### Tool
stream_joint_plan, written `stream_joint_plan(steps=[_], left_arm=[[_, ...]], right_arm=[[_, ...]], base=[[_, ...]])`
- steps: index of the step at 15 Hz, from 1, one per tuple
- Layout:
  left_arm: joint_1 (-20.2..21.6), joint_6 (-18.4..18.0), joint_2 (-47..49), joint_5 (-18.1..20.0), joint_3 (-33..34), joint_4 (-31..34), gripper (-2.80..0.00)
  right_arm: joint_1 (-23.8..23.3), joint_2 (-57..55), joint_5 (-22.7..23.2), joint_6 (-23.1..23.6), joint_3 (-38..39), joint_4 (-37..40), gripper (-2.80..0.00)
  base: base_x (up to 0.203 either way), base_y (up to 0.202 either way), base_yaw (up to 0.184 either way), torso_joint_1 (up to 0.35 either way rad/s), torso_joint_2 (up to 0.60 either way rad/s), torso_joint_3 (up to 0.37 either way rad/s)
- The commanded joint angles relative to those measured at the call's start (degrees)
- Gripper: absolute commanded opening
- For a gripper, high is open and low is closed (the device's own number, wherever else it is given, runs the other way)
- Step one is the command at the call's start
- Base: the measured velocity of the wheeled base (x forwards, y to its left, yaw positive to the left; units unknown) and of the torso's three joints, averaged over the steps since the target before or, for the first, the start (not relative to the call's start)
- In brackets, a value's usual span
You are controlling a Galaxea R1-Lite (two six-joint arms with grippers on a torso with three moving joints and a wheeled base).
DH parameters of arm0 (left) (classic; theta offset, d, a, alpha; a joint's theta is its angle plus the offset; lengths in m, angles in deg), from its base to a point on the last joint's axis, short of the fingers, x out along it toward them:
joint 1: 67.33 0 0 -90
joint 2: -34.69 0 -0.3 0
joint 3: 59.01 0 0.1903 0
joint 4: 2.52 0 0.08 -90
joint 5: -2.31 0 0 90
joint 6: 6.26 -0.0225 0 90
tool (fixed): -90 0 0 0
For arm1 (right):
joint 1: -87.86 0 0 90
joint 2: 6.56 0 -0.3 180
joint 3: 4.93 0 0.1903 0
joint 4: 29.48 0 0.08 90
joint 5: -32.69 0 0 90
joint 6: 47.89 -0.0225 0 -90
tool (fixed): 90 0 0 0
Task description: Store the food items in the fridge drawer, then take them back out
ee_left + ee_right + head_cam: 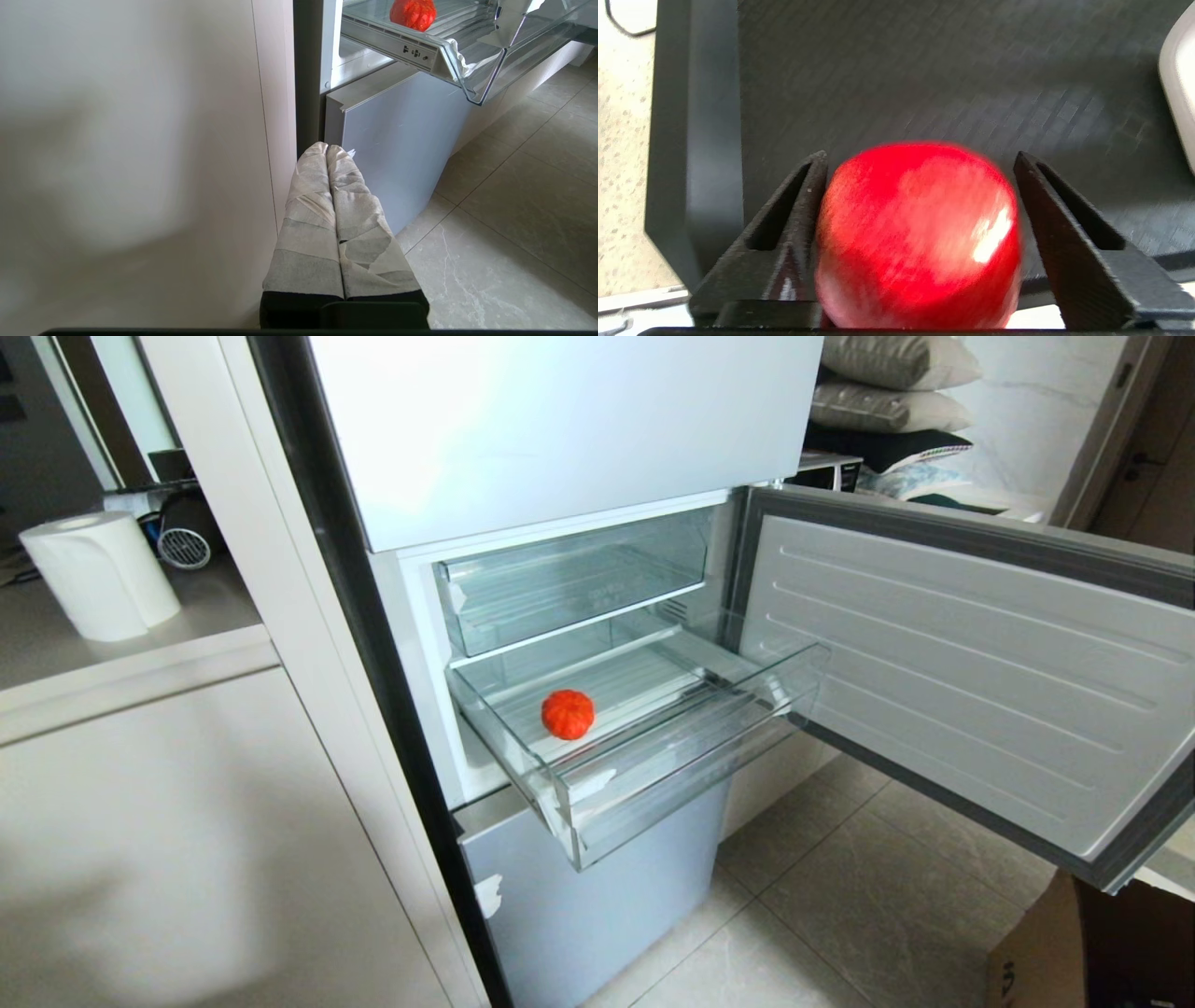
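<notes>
Right gripper: seen only in its own wrist view, above a dark textured tray; its two black fingers stand wide, one on each side of a glossy red apple-like fruit.
Grip: one finger lies against the fruit's side and the other shows a thin gap, so I cannot tell whether the fruit is held or merely bracketed; I judge the jaws to be either just letting go or about to close.
Left gripper: parked low beside the fridge's lower panel, its tape-wrapped fingers pressed together and holding nothing.
Fridge drawer: pulled well out of the fridge, the door swung wide to its right.
Drawer contents: one ribbed orange-red mini pumpkin rests on the ribbed floor, toward the drawer's left side and a little back from the front lip.
Key relation: the red fruit sits squarely between the right gripper's fingers; being round, it has no long axis to line up with.
Nearer arm: neither arm shows in the head view, so which one is closer to the pumpkin cannot be read there; the left wrist view has it above and ahead of the left gripper.
Stage: one item is in the drawer and one is at the tray; which half of the task this belongs to cannot be told.
</notes>
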Motion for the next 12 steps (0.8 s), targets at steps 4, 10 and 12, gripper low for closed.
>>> stream_joint_plan(steps=[4,10,12], left_arm=[[0.0,0.0,0.0,0.0,0.0,0.0,-2.80],[0.0,0.0,0.0,0.0,0.0,0.0,-2.80],[0.0,0.0,0.0,0.0,0.0,0.0,-2.80]], right_arm=[[-2.1,4.3,0.1,0.1,-0.4,0.9,0.00],[-2.5,17.1,1.8,0.0,2.6,2.1,0.00],[-1.1,23.2,4.2,0.1,4.2,4.5,-0.45]], base=[[0.000,0.000,0.000,0.000,0.00,0.000],[0.000,0.000,0.000,0.000,0.00,0.000],[0.000,0.000,0.000,0.000,0.00,0.000]])
